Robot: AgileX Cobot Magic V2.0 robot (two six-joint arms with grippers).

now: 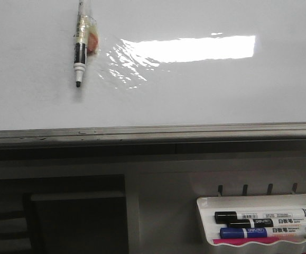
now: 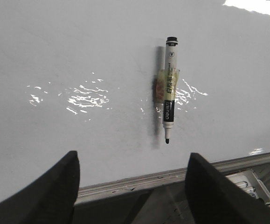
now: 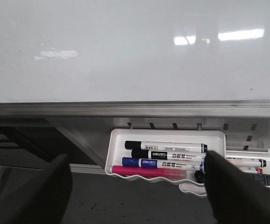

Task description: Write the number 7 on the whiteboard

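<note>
The whiteboard (image 2: 79,60) spreads bare beyond the left jaws (image 2: 132,186), which gape wide and hold nothing; its grey bottom edge (image 2: 172,175) runs between them. No 7 shows. A taped marker (image 2: 169,93) hangs ahead. The right jaws (image 3: 137,189), equally wide and empty-handed, straddle a white tray (image 3: 121,140) holding markers (image 3: 165,156).

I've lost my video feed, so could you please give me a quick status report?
Left gripper and right gripper open, both empty. Whiteboard blank, no 7 yet. Marker taped to board, uncapped tip down. Nothing in the way.
</note>
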